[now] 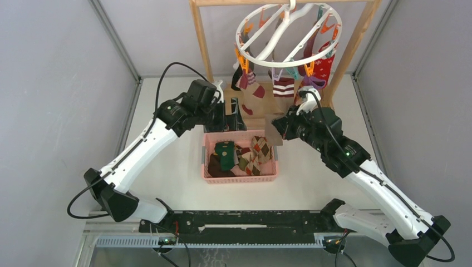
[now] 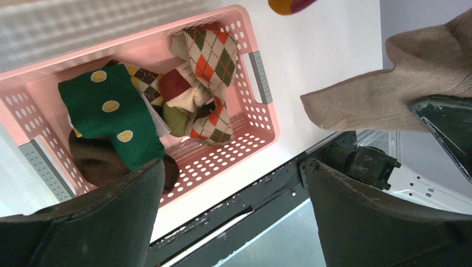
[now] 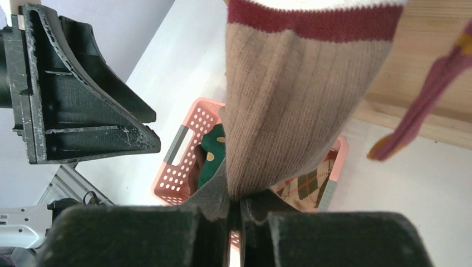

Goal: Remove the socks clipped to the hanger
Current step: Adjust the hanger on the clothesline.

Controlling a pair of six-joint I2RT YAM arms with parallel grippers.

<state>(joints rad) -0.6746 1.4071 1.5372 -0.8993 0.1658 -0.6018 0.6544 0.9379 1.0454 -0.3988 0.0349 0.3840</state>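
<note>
Beige sock [image 3: 292, 111] pinched in right gripper [image 3: 236, 208], both arms [image 1: 150, 139] stretched forward, left gripper [image 2: 231, 181] spread wide over basket [image 2: 253, 128].

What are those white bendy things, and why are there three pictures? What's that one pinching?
They are two robot arms. One picture looks down from above; the other two come from little cameras on each wrist. On the white table sits a pink basket with socks inside, like the green spotted sock. More socks hang from the round white hanger. The right gripper is pinching a hanging tan sock with a red stripe. The left gripper is wide open, holding nothing.
</note>
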